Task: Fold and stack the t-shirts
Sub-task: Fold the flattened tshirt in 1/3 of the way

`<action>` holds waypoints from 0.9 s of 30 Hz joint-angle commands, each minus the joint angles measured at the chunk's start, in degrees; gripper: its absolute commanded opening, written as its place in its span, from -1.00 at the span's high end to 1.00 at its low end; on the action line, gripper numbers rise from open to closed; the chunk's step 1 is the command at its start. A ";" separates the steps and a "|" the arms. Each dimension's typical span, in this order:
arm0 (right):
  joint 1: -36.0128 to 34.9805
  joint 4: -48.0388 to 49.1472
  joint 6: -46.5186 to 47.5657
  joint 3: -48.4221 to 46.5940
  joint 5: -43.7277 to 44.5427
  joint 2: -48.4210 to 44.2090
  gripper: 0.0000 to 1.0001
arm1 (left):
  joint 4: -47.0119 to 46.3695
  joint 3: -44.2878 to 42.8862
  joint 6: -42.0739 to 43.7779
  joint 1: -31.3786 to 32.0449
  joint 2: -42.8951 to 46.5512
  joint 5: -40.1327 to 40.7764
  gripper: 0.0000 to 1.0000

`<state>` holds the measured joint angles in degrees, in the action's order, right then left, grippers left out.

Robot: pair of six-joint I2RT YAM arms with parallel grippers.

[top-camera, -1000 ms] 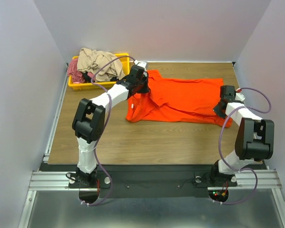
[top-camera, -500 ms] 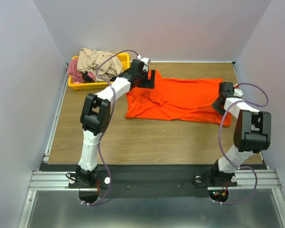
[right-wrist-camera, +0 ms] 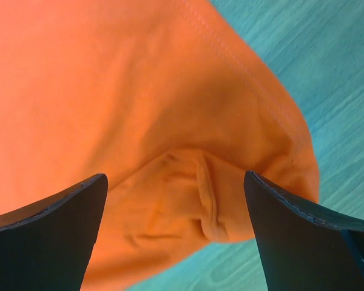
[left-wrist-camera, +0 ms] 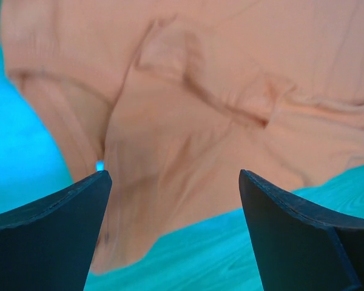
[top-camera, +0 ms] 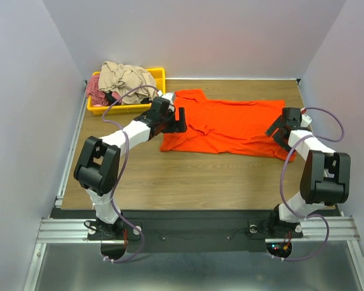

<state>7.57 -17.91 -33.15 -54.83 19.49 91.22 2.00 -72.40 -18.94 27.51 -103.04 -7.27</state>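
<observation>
Far left, beige shirt point(top-camera: 124, 76) and pink shirt point(top-camera: 95, 90) heaped in the yellow tray point(top-camera: 159, 75). Orange shirt point(top-camera: 230, 124) lies rumpled on the counter point(top-camera: 188, 176): left arm point(top-camera: 136, 127) jaws apart over its creased left end, right arm point(top-camera: 306, 142) jaws apart over its bunched right corner. Advice: grip both ends low, pull taut before folding.

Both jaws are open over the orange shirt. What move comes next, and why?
Probably the left jaws lower and pinch the rumpled sleeve end of the orange shirt to pull it flat: it lies creased there, and both jaws stand open.
</observation>
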 commanded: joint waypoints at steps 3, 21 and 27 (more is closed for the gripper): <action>0.07 1.74 1.77 1.66 -4.98 -1.58 -1.00 | -5.78 8.93 -4.61 -0.09 3.73 4.01 -0.97; 0.07 1.74 -3.93 10.52 -10.96 0.63 -0.99 | 0.98 26.07 -18.23 -1.49 10.14 16.41 1.00; -0.01 1.56 -6.76 19.05 -17.90 -7.87 -0.99 | 9.50 34.07 -25.70 -1.40 16.28 20.00 1.00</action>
<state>7.44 -8.60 -36.27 -42.35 7.66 86.08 -0.64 -43.05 -39.79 26.55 -89.25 6.92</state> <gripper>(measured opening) 0.995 0.040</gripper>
